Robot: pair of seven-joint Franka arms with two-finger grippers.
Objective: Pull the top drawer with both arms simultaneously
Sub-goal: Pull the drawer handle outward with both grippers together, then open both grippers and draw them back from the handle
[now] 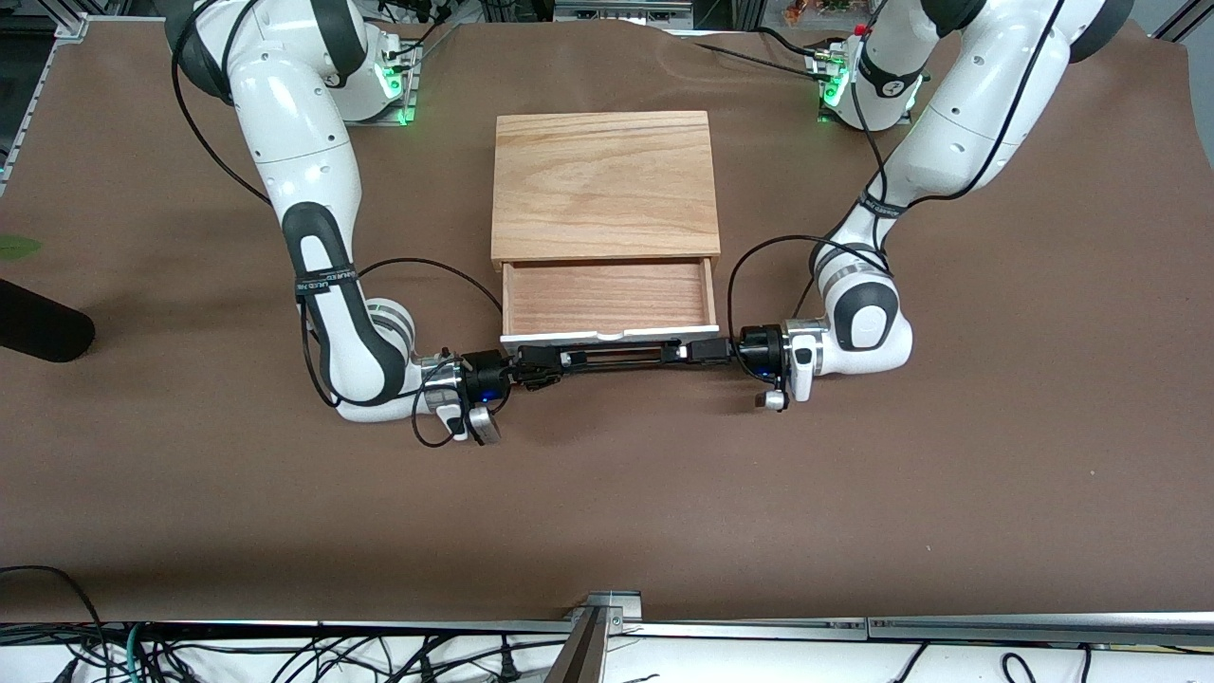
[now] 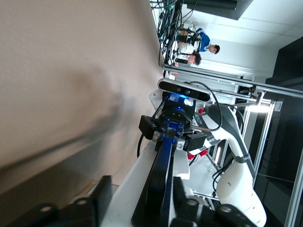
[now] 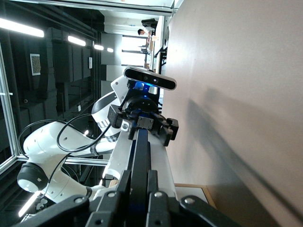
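The top drawer [image 1: 607, 296] stands pulled out of the oak-topped cabinet [image 1: 604, 185], its reddish-brown inside bare. Its long black bar handle [image 1: 621, 358] runs along the white front panel. My right gripper [image 1: 541, 365] is shut on the handle's end toward the right arm; in the right wrist view the fingers [image 3: 124, 182] press on the bar [image 3: 141, 146]. My left gripper [image 1: 697, 351] sits at the handle's other end. In the left wrist view its fingers [image 2: 102, 189] stand apart around the bar [image 2: 163, 161], with a gap on one side, so it is open.
A brown cloth [image 1: 607, 493] covers the table. A black object [image 1: 38, 323] and a green leaf [image 1: 17, 247] lie at the right arm's end. A metal rail [image 1: 597, 621] runs along the edge nearest the front camera. Black cables loop beside both wrists.
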